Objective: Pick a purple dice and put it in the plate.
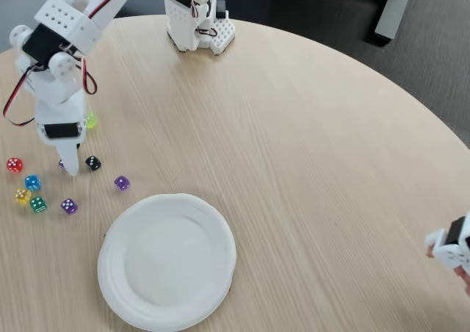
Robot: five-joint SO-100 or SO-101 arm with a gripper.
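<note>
My white gripper points straight down at the table's left side, fingertips at the surface. A sliver of a purple dice peeks out at the left of the fingers; I cannot make out whether the jaws hold it. Two more purple dice lie free: one to the right of the gripper, one below it. The white paper plate sits empty near the front edge, right of and below the gripper.
A black die lies just right of the gripper. Red, blue, yellow and green dice cluster at the left; a yellow-green die sits behind the gripper. The arm's base stands at the back. A white robot part shows at the right edge.
</note>
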